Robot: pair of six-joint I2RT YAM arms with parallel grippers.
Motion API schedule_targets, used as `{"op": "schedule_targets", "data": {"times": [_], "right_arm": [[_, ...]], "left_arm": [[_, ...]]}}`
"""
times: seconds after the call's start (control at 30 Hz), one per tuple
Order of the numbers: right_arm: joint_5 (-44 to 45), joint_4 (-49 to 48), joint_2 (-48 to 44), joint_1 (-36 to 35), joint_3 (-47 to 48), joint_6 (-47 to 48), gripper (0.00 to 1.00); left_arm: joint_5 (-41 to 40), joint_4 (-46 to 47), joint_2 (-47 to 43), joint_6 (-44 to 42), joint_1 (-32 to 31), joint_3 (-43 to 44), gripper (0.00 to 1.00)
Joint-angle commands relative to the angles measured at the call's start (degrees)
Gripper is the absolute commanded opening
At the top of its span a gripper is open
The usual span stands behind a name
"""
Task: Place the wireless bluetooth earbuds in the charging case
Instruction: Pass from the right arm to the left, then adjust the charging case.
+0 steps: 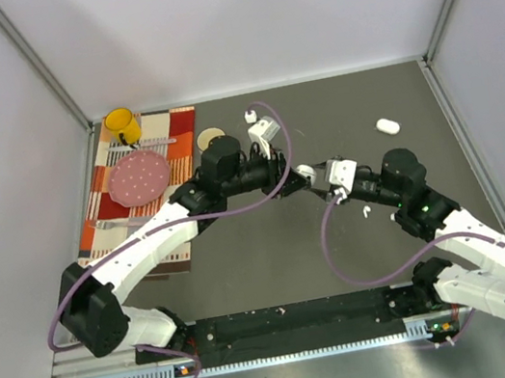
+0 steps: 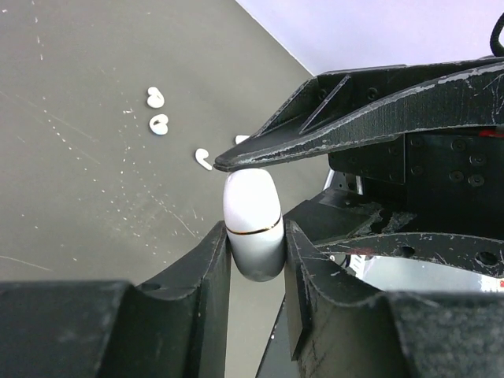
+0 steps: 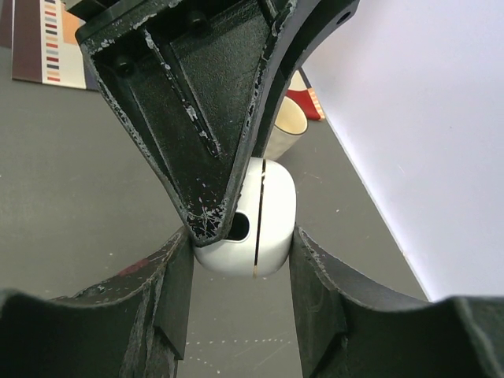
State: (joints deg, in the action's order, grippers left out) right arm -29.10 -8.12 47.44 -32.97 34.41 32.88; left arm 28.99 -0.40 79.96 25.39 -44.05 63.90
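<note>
The white charging case [image 2: 252, 206], with a thin gold seam, hangs above the table in the middle, held by both grippers at once. My left gripper [image 2: 253, 236] is shut on its lower half. My right gripper [image 3: 240, 244] is shut on the case [image 3: 272, 213] across the seam. One finger of each gripper crosses the other's wrist view. From above, both grippers meet at the case [image 1: 305, 173]. Several tiny white earbuds [image 2: 159, 124] lie loose on the dark table beyond the case, and one earbud [image 1: 366, 212] lies beside the right arm.
A second white pebble-like case [image 1: 387, 126] lies at the back right. The small white plug of my left arm's cable shows at the back middle. At the back left, a striped placemat [image 1: 177, 124] carries a yellow mug [image 1: 122, 126] and a pink plate [image 1: 140, 176]. A cream cup [image 1: 212, 138] stands beside it.
</note>
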Motion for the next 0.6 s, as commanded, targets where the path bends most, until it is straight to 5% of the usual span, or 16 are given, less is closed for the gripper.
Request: {"op": "schedule_targets", "data": {"times": [0.0,0.1,0.27,0.57], "right_arm": [[-1.8,-6.5,-0.6,-0.9,-0.1,-4.0,0.29],[3.1,-8.3,-0.7,-1.0,1.2,-12.9,0.64],[11.2,-2.1,-1.7,-1.0,6.6,-27.5,0.87],[27.3,22.9,0.8,-0.7,19.4,-55.8,0.96]], "left_arm": [[0.8,2.1,0.5,-2.8,0.1,2.2,0.0],[-2.4,0.7,-0.4,-4.4,0.2,2.1,0.0],[-10.8,-3.1,-4.2,-10.6,0.2,0.6,0.0],[-18.5,-6.6,-16.2,-14.8,0.9,-5.1,0.0]]}}
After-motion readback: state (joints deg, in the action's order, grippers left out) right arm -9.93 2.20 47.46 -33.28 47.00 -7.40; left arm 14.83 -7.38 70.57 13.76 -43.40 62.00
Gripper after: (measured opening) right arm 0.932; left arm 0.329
